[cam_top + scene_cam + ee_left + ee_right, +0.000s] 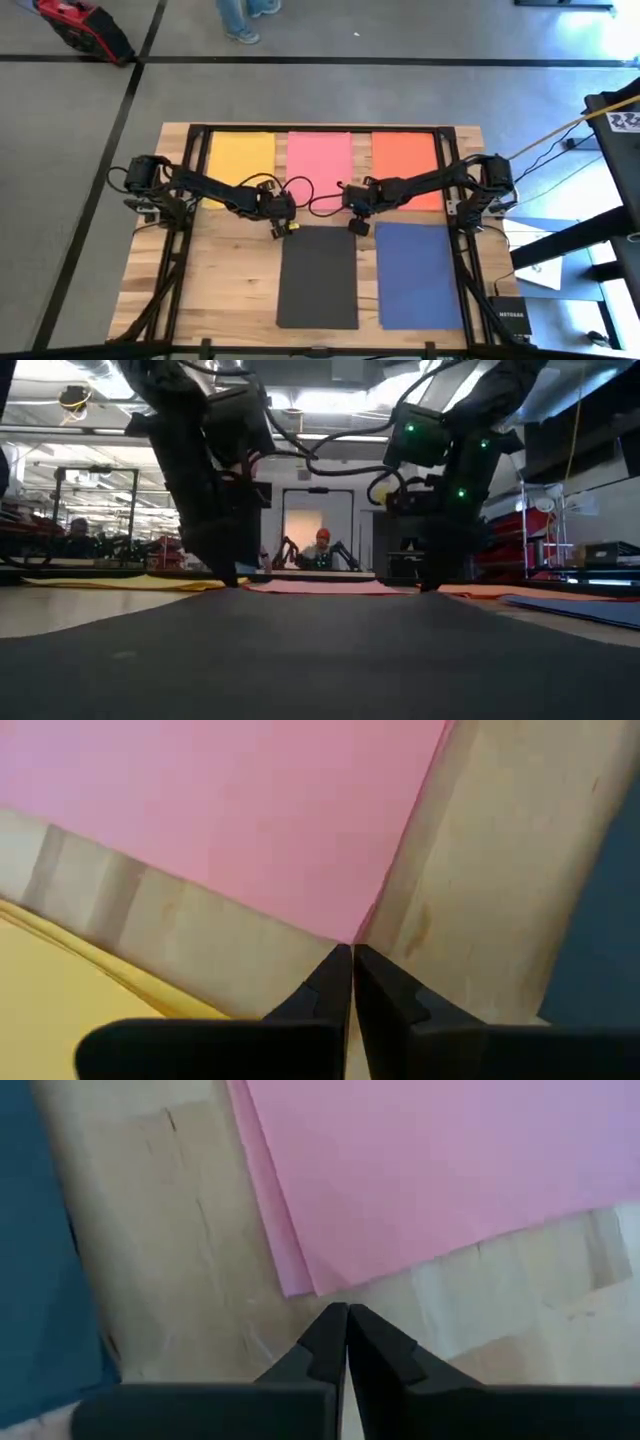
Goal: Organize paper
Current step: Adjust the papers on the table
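Lying flat on the pale wooden desk, five thin rectangular sheets of coloured paper: yellow sheet, pink sheet and orange sheet ranged along the far edge, black sheet and dark blue sheet reaching toward the near edge, black at the middle and blue toward the right edge. Showing as more than one pink sheet in the right wrist view, a second edge peeking out from under the top one.

Hanging low over the bare wood between pink and black, both grippers, each closed with fingers pressed together and nothing held. Pointing at one near corner of the pink sheet, left gripper, its tips just shy of the paper. Sitting just beside the other near corner, right gripper, apart from the paper.

Judging the step as squaring the pink stack. Doing it well probably meaning keeping the tips low enough to catch the edge without riding over it, nudging both corners evenly so that the sheets slide rather than buckle, and staying off the black sheet just behind.
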